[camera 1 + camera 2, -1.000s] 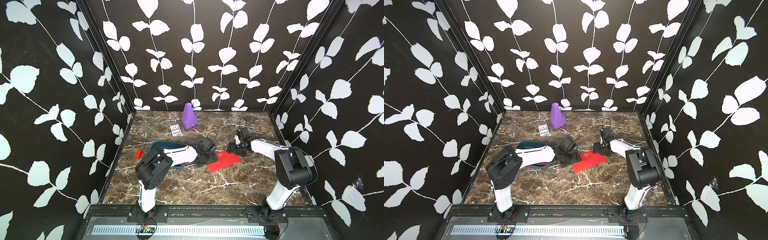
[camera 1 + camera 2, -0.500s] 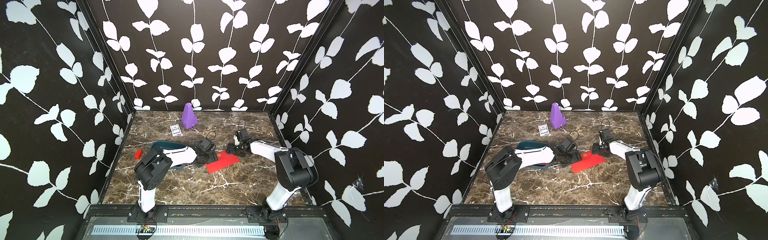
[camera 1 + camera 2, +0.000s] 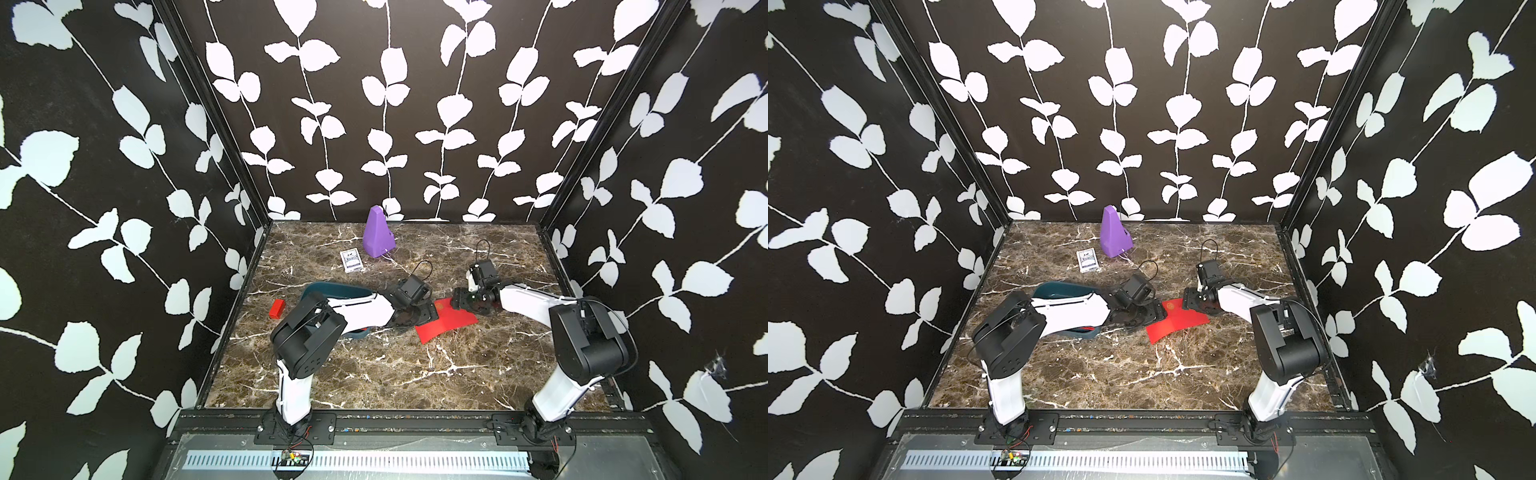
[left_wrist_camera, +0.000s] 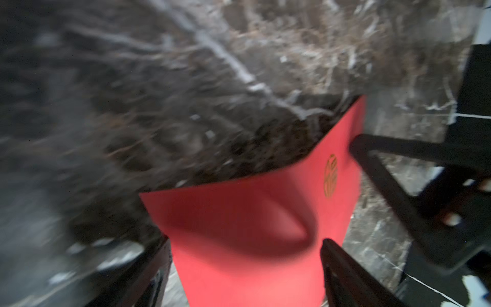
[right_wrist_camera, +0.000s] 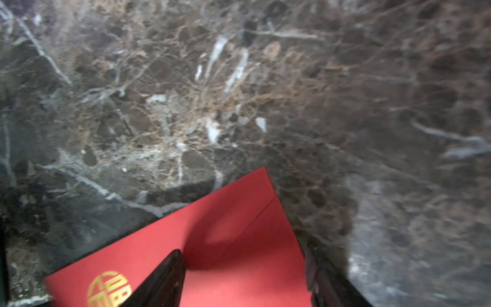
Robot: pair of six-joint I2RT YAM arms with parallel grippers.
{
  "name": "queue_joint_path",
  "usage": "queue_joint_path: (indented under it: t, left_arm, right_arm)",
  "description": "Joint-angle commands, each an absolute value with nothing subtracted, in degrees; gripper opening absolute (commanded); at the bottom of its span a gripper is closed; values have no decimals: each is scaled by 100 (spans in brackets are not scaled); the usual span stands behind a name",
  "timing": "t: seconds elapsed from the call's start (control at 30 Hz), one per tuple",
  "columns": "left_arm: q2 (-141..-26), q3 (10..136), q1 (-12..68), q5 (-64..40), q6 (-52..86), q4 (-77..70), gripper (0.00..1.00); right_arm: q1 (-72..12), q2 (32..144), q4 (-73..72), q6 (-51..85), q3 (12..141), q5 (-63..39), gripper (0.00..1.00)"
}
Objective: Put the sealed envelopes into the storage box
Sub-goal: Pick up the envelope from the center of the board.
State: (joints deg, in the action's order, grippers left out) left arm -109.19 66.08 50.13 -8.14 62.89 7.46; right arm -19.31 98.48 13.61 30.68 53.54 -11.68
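Note:
A red envelope (image 3: 446,322) with a gold emblem lies bowed upward on the marble table, between my two grippers in both top views (image 3: 1177,322). My left gripper (image 3: 419,313) is open at its left end. In the left wrist view the envelope (image 4: 239,212) spans the gap between the jaws. My right gripper (image 3: 459,299) is open at the far right corner. In the right wrist view one finger (image 5: 159,279) lies over the envelope (image 5: 239,226) and the other stands at its edge. The teal storage box (image 3: 332,287) sits mostly hidden under my left arm.
A purple pyramid (image 3: 376,235) stands at the back, with a white card pack (image 3: 351,261) beside it. A small red block (image 3: 276,309) lies by the left wall. Patterned walls close in three sides of the table.
The right gripper has edged a little toward the left one. The left jaws stand slightly wider. The red envelope stays between the two grippers.

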Motion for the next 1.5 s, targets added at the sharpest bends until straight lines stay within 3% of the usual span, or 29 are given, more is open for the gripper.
queue_joint_path:
  t: [0.0, 0.4, 0.77, 1.1, 1.3, 1.47]
  left_arm:
    - [-11544, 6290, 5054, -1027, 6236, 941, 91]
    - [-11486, 6733, 5039, -516, 5718, 2036, 89]
    - [-11657, 6967, 5036, -58, 5443, 2752, 71]
    - [-11688, 7338, 4922, -400, 3097, 3363, 65]
    - [-11599, 7346, 4665, -1136, 1869, 3345, 65]
    - [-11438, 7341, 4518, -1598, 807, 3397, 66]
  right_arm:
    - [-2250, 10371, 2111, 3341, 4827, -2310, 72]
    - [-2250, 10407, 2119, 3373, 4877, -2262, 72]
    - [-2242, 10115, 2038, 3453, 4746, -2325, 73]
    - [-1760, 8710, 2185, 2113, 5155, -2078, 82]
    - [-1762, 8764, 2185, 884, 5491, -3328, 74]
    - [-1777, 9325, 2298, 262, 5667, -3743, 69]
